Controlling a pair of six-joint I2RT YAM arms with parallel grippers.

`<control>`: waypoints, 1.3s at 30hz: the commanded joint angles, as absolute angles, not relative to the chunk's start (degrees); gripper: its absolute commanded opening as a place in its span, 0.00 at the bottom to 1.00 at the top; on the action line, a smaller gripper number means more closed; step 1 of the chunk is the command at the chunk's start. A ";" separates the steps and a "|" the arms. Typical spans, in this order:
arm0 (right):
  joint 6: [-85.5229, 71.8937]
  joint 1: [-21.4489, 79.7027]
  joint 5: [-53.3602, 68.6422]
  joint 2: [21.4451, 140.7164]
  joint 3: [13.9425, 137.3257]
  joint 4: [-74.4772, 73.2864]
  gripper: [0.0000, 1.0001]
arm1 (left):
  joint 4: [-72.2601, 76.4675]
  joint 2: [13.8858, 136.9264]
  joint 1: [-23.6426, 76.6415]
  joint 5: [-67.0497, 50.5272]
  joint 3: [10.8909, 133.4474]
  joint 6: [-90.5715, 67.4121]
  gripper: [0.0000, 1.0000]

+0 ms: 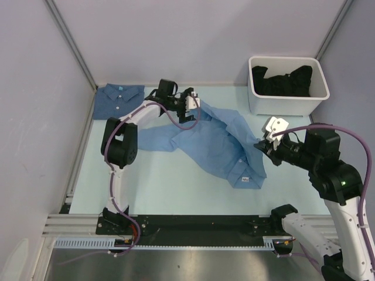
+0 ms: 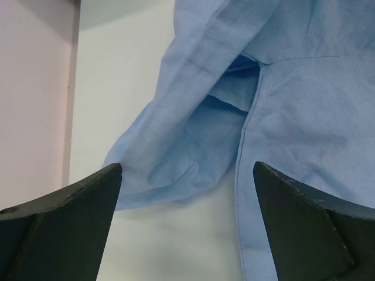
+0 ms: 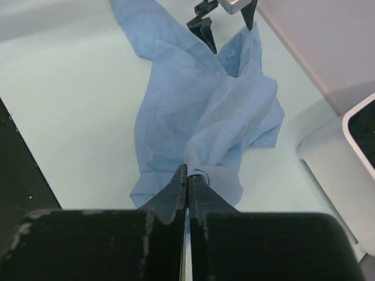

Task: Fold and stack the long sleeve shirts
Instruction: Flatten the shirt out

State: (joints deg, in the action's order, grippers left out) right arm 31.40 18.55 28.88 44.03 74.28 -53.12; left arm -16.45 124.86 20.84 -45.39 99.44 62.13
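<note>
The light sky-blue long sleeve shirt [image 1: 217, 140] lies crumpled across the middle of the table, collar toward the near side. My right gripper [image 1: 261, 145] is shut on a bunched fold at its right edge, and the cloth is pinched between the tips [image 3: 187, 171]. My left gripper [image 1: 188, 116] hovers over the shirt's far edge, open, with nothing between its fingers [image 2: 304, 222]. Below it lie a sleeve opening and a seam [image 2: 193, 146]. The darker denim-blue shirt [image 1: 119, 99] lies folded in the far left corner.
A white bin [image 1: 281, 105] holding dark clothes stands at the back right, close to the right arm, and its wall [image 3: 328, 158] shows in the right wrist view. Pale walls enclose the table on the left and at the back.
</note>
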 commanded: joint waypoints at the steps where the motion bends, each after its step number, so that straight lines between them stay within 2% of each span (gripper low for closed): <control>1: 33.66 18.81 27.78 41.66 73.13 -56.16 0.00 | -16.26 119.71 21.18 -48.16 100.19 66.44 0.99; 5: 33.49 18.81 26.55 40.52 72.25 -56.95 0.00 | -18.80 120.32 21.45 -47.55 102.48 68.38 0.97; 8: 33.31 18.63 26.54 39.90 71.98 -57.22 0.00 | -20.91 120.76 21.88 -46.58 103.18 71.27 0.91; 18: 33.66 17.84 25.84 38.15 70.75 -58.18 0.00 | -27.33 125.42 22.85 -44.30 110.74 75.83 0.58; 23: 33.14 17.58 25.58 37.62 70.14 -58.01 0.00 | -29.18 128.49 23.03 -42.01 113.37 78.22 0.66; 25: 33.05 17.58 25.75 37.53 70.05 -58.09 0.00 | -30.66 130.50 23.20 -42.01 115.65 79.89 0.65; 28: 32.78 17.49 25.66 37.35 70.05 -58.01 0.00 | -34.26 132.97 23.47 -41.14 119.69 82.17 0.59; 31: 32.70 17.49 25.49 37.18 70.13 -58.10 0.00 | -38.65 136.05 23.55 -39.55 123.91 84.55 0.45; 32: 32.70 17.40 25.40 37.00 70.05 -58.10 0.00 | -39.37 136.23 23.55 -39.29 124.27 84.55 0.33; 35: 32.43 17.49 24.70 36.48 69.44 -57.49 0.00 | -43.14 134.83 23.55 -38.41 122.97 86.73 0.16; 39: 31.64 17.40 23.12 36.21 68.56 -55.11 0.00 | -45.44 128.43 23.29 -38.15 116.21 87.10 0.03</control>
State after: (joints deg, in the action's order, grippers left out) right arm 32.91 17.58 25.28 36.99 69.17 -58.30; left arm -40.18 135.98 23.14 -37.60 119.57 83.72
